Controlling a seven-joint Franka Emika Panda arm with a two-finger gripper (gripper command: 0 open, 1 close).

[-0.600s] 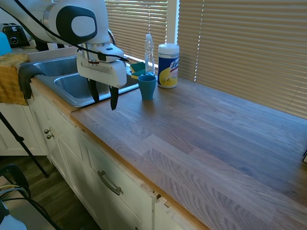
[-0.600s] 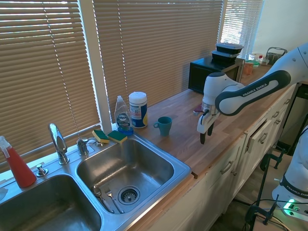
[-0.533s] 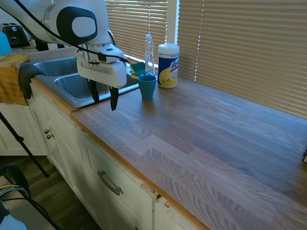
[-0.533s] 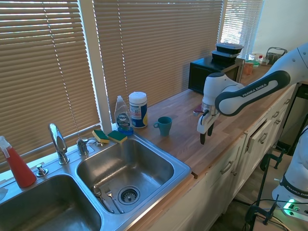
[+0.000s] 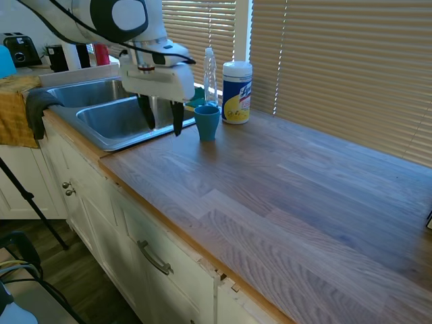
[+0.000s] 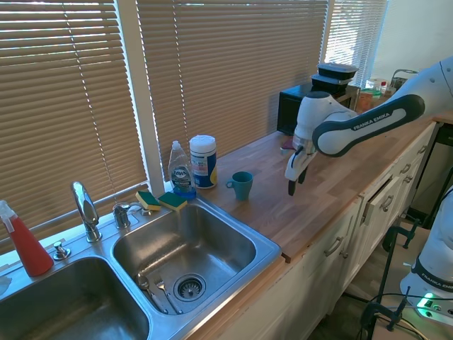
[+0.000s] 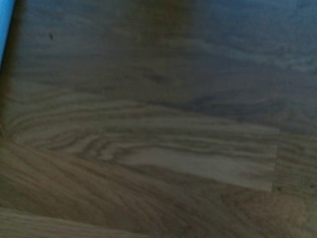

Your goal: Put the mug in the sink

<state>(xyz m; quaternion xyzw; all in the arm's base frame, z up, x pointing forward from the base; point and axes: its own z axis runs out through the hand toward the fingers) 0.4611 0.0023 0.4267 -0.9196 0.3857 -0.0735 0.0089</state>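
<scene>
My gripper (image 5: 162,121) hangs spread and empty over the wood counter (image 5: 283,189), near the mug (image 5: 206,122) beside the sink (image 6: 177,248).

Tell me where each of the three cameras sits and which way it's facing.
First exterior: off the counter's front edge, facing the blinds; gripper beside the mug.
Second exterior: over the sink, looking along the counter; arm enters from the right.
Wrist: pointing down at wood grain; no gripper visible.
Both exteriors share the mug and gripper.
</scene>
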